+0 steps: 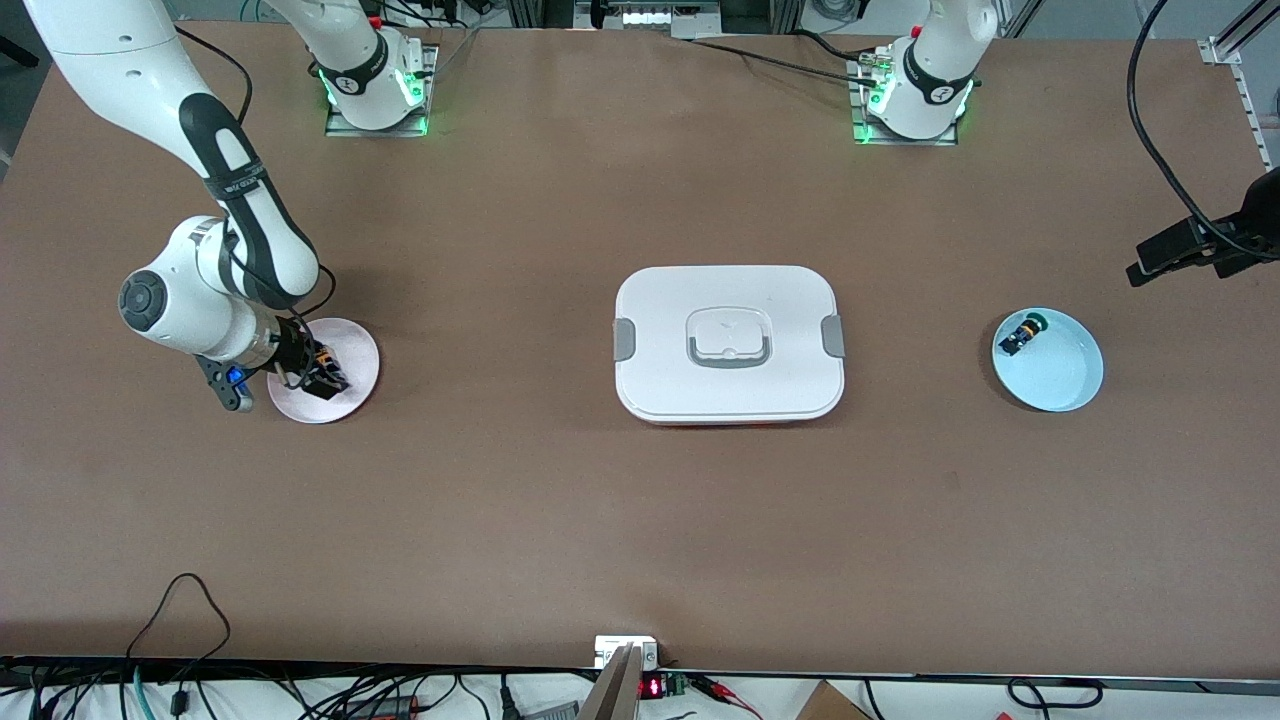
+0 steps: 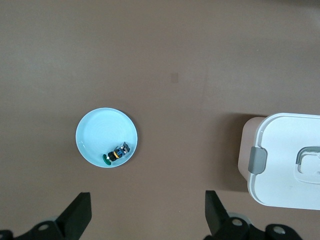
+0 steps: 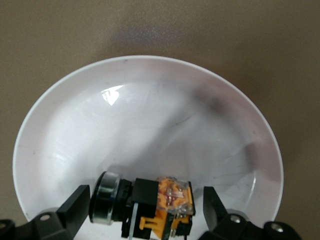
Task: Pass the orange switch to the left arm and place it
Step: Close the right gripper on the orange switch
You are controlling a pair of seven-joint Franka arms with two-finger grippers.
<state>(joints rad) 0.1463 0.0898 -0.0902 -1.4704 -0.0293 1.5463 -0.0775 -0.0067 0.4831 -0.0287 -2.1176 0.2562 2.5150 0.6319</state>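
Orange switch [image 3: 160, 207] lies in pink plate [image 1: 352, 352], between the parted fingers of the right gripper [image 1: 318, 378], not clamped

White box [image 1: 728, 342] mid-desk [image 1: 560, 520]; left gripper [image 2: 145, 220] released, hanging over desk near blue plate [image 1: 1062, 378] with green-capped switch [image 1: 1022, 333]

Brown table [image 1: 560, 520] — white box [image 1: 728, 343] at center frame, pink plate [image 1: 350, 350] mid-left, blue plate [image 1: 1060, 375] mid-right — all resting directly on it.
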